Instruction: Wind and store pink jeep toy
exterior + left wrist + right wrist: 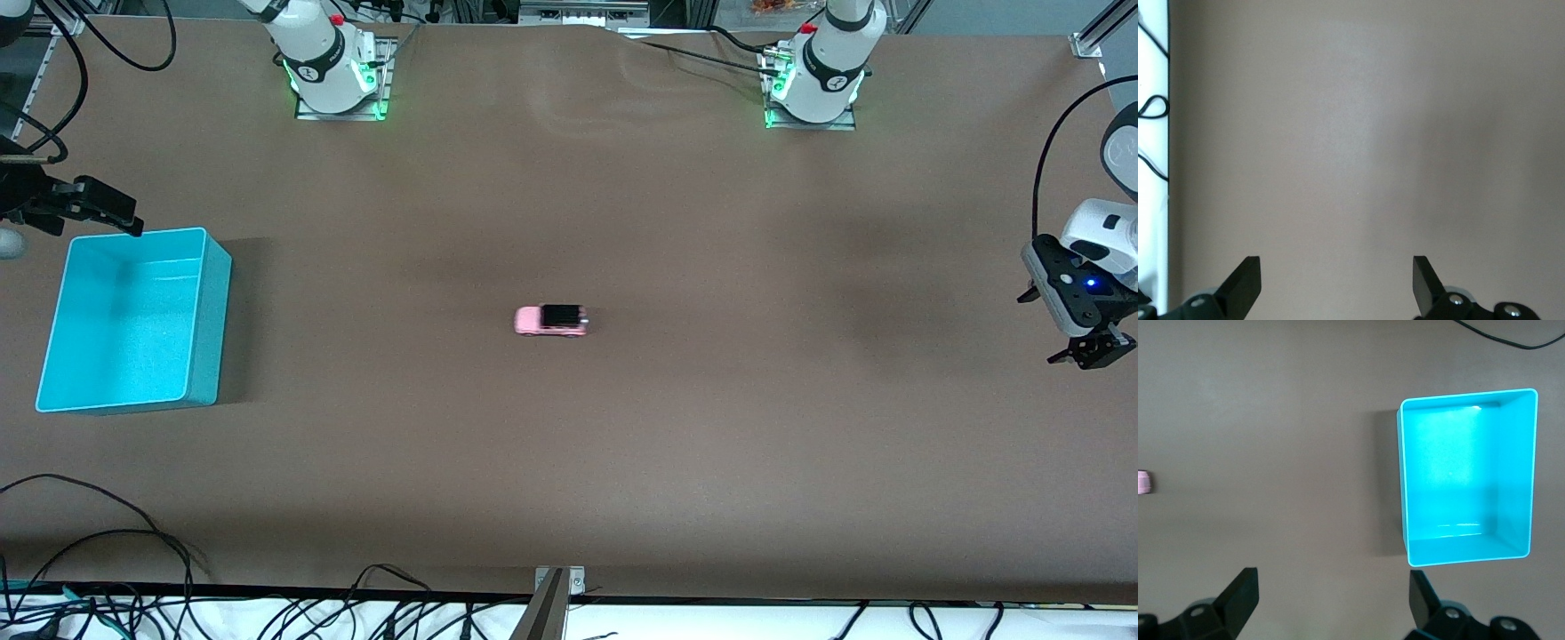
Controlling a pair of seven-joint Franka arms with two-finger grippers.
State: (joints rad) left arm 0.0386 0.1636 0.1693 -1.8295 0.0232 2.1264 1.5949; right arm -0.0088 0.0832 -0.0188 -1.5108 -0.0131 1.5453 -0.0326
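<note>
Near the middle of the table (622, 462) sits the jeep (551, 320), upright on its wheels, pink body under a black roof, its length running from one arm's end of the table to the other. Nothing touches it. On a clock laid over the front view with the jeep at the centre, the bin (209, 320) lies at nine o'clock, well apart and with nothing in it that I can see.

My right gripper (120, 218) hangs at about ten o'clock, over the bin's corner farthest from the front camera, fingers spread wide and carrying nothing. My left gripper (1086, 348) hangs at three o'clock, over bare table at the left arm's end, also spread and carrying nothing. Neither has started toward the toy.

I judge the jeep light, hard plastic, stiff but smooth, so it could squirt out of a careless pinch, and its wheels will let it roll if nudged along its length. I would take it across the body, one finger on each flank just below the roof, and close gently. Winding likely means dragging it backward against the table, which needs a firm downward hold. Storing follows in the bin.
</note>
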